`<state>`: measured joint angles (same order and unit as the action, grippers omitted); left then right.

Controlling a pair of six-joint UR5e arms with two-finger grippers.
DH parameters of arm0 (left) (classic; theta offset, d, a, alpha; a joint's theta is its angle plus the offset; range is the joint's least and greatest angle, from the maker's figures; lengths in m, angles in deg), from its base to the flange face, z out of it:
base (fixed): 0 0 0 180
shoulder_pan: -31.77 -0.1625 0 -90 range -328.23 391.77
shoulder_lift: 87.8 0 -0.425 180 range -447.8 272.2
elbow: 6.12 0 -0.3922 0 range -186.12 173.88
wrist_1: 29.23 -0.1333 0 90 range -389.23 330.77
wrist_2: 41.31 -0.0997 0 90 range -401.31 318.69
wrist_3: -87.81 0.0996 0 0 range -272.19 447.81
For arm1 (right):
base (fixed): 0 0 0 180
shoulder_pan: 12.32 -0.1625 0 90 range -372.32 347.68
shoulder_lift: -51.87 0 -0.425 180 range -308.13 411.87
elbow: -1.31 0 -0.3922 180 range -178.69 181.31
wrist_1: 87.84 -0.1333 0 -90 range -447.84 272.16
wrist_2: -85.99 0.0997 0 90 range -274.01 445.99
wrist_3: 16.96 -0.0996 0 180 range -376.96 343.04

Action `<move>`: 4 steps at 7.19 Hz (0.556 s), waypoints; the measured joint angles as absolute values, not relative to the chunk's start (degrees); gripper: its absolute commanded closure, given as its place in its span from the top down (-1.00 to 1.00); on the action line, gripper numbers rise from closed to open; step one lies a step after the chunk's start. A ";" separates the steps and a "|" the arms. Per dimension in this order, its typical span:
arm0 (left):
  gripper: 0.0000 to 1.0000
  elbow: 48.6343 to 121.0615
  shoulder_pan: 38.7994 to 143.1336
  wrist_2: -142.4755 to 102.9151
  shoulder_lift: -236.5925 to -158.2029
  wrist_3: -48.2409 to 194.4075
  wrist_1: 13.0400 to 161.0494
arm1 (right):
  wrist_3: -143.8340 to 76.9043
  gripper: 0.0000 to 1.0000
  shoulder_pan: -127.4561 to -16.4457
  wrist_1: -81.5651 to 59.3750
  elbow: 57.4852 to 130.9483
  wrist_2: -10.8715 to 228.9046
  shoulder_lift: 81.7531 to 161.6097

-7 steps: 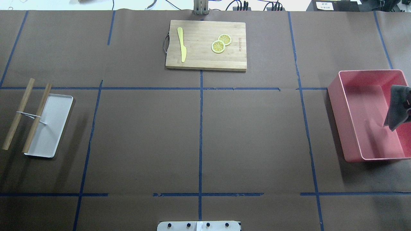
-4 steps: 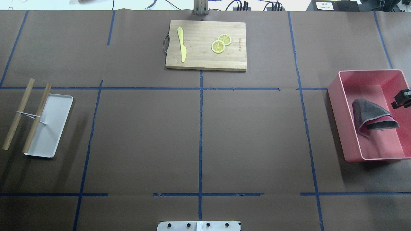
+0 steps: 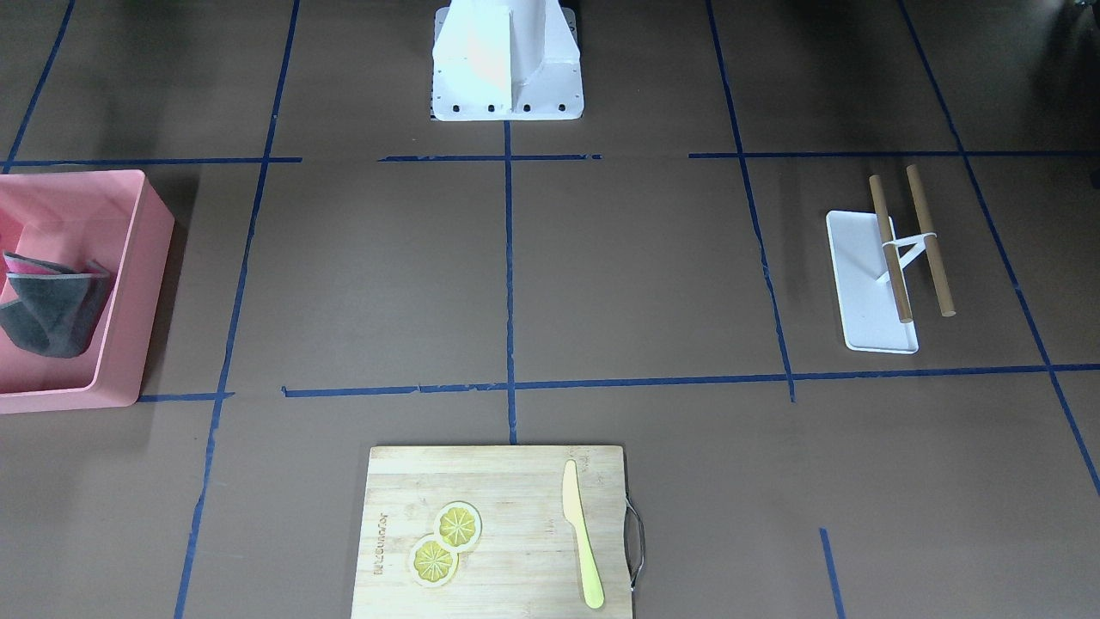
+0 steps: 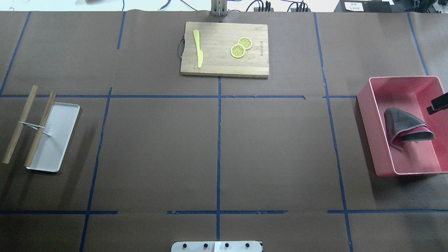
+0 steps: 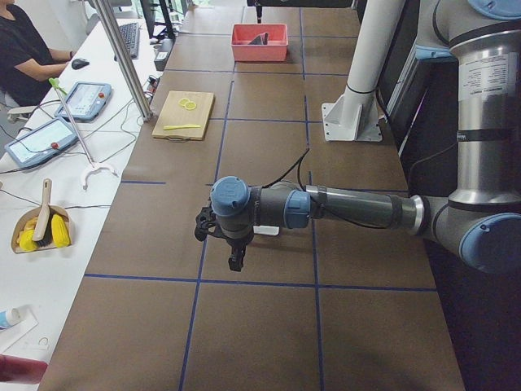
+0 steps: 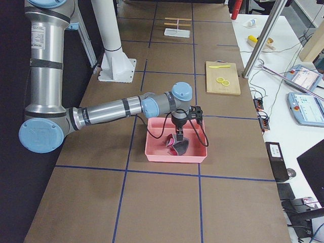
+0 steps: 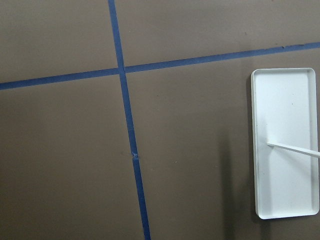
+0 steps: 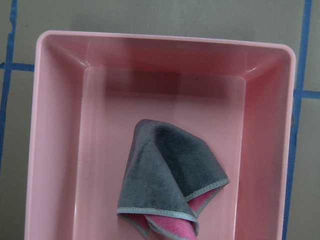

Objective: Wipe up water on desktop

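The desktop (image 4: 157, 150) is dark brown with blue tape lines; I see no water on it. A grey cloth with a pink inside (image 4: 406, 127) lies crumpled in the pink bin (image 4: 365, 115) at the right. It also shows in the right wrist view (image 8: 172, 175). My right gripper (image 6: 178, 135) hangs over the bin, above the cloth and apart from it. Only a dark tip of it (image 4: 439, 104) shows in the overhead view, so I cannot tell if it is open. My left gripper (image 5: 235, 262) hovers over the desktop near the white tray; I cannot tell its state.
A bamboo cutting board (image 4: 224, 66) with a yellow knife (image 4: 198, 49) and two lemon slices (image 4: 240, 47) lies at the far middle. A white tray (image 4: 57, 140) with two wooden sticks (image 4: 28, 122) lies at the left. The robot base (image 4: 217, 246) is at the near edge.
One second ago the cloth hung from my right gripper over the bin. It has been let go and now lies in the bin. The gripper has risen a little.
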<state>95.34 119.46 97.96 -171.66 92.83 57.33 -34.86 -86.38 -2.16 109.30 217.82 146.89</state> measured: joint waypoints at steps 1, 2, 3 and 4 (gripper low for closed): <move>1.00 95.05 119.39 96.80 -171.95 92.83 57.18 | -30.42 1.00 -89.09 0.47 109.22 218.19 146.98; 1.00 94.59 119.36 95.92 -172.47 92.82 56.96 | -24.36 1.00 -91.97 5.00 109.19 218.33 146.67; 1.00 94.00 119.33 95.55 -172.86 92.82 56.87 | -19.24 1.00 -94.47 9.07 108.77 218.38 146.24; 1.00 93.43 119.31 95.45 -173.04 92.83 56.83 | -15.56 1.00 -96.61 11.26 107.36 218.42 145.98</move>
<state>93.43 119.31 95.45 -173.04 92.83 56.83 -15.56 -96.61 11.26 107.36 218.42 145.98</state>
